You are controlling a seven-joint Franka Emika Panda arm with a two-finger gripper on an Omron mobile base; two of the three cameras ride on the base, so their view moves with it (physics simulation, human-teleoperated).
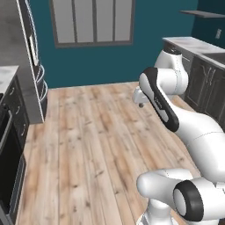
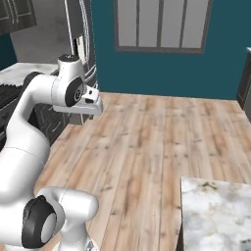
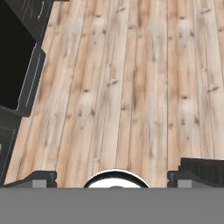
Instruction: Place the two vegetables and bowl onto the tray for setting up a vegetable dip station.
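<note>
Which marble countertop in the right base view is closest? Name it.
The lower-right countertop, at the frame's bottom; the left countertop lies farther back.

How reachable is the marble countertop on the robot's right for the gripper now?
Probably reachable, but only with a wide swing. The open gripper points down at the wooden floor, well off to the left of the marble countertop, and nothing stands between them.

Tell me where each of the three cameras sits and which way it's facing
Left base view: behind the arm on its left, facing the wood floor, teal wall and window.
Right base view: behind on its right, same floor, wall and window; marble counter nearby.
Hand view: on the hand, looking down at the floor; open gripper below, dark cabinets beside.
</note>
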